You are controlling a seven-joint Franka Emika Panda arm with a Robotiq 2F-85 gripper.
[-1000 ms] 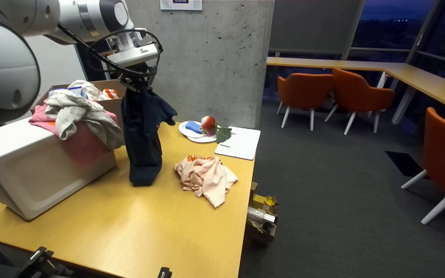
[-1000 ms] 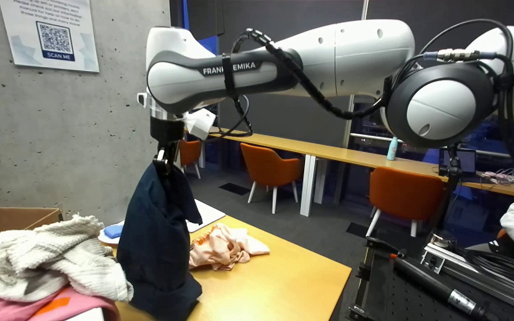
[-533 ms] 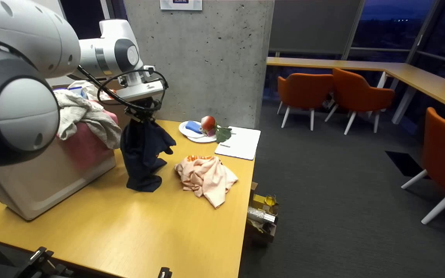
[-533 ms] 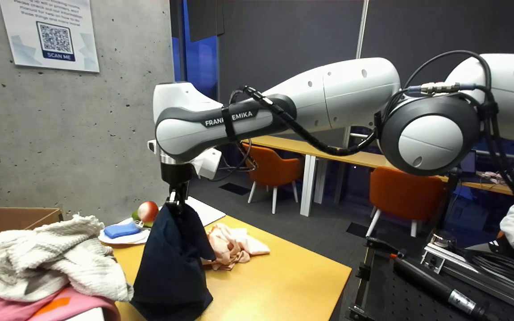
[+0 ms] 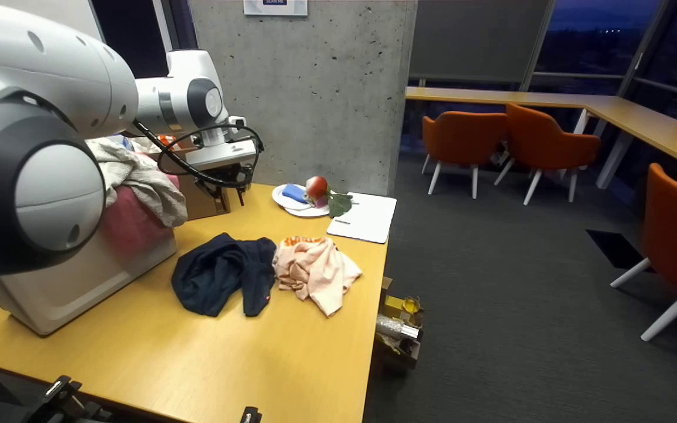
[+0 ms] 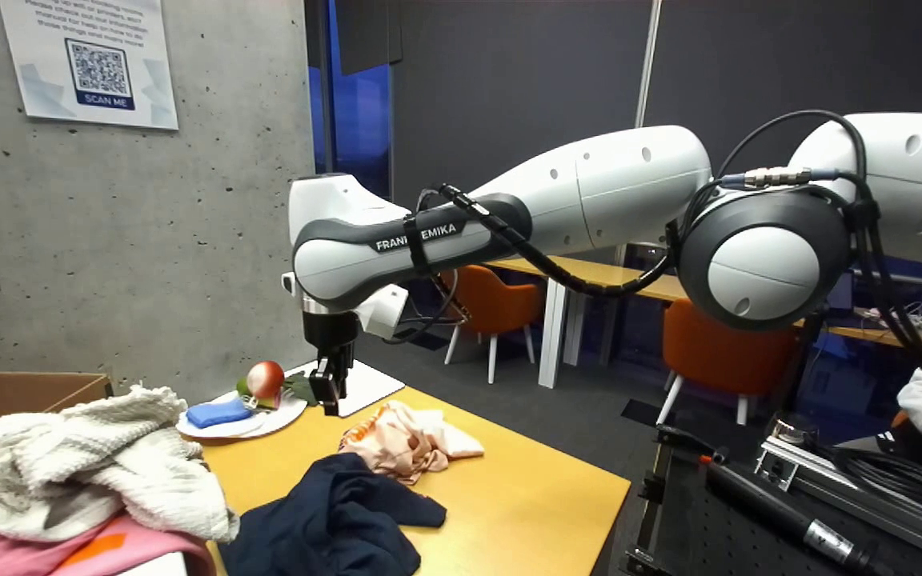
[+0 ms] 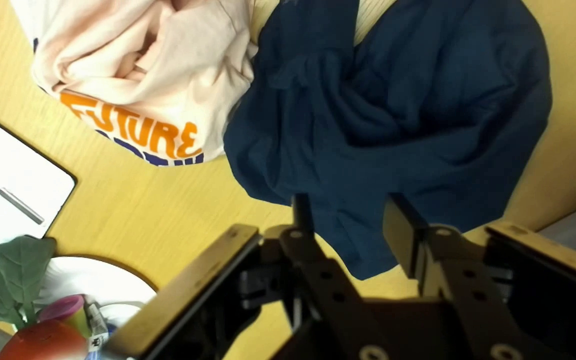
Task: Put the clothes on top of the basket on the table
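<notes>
A navy cloth (image 5: 206, 279) lies crumpled on the table, touching or nearly touching a peach cloth (image 5: 315, 270) with orange lettering. Both also show in an exterior view (image 6: 333, 520) and in the wrist view (image 7: 393, 130). A white bin-like basket (image 5: 91, 288) stands on the table, with a grey knit cloth (image 5: 147, 185) and a pink cloth (image 5: 130, 223) draped over its top. My gripper (image 7: 352, 215) is open and empty, above the navy cloth's edge and apart from it. In an exterior view the gripper (image 6: 329, 400) hangs between the basket and the white board.
A white plate (image 6: 237, 428) holds a blue sponge (image 6: 218, 412) and a red round item (image 6: 266, 378) with green leaves. A white board (image 5: 365, 217) lies at the table's edge. A cardboard box (image 6: 21, 400) stands behind the basket. A concrete wall (image 5: 309, 94) rises behind the table.
The gripper came down with the navy cloth hanging from it, then opened. The cloth dropped and now lies in a heap on the table beside the peach cloth.
</notes>
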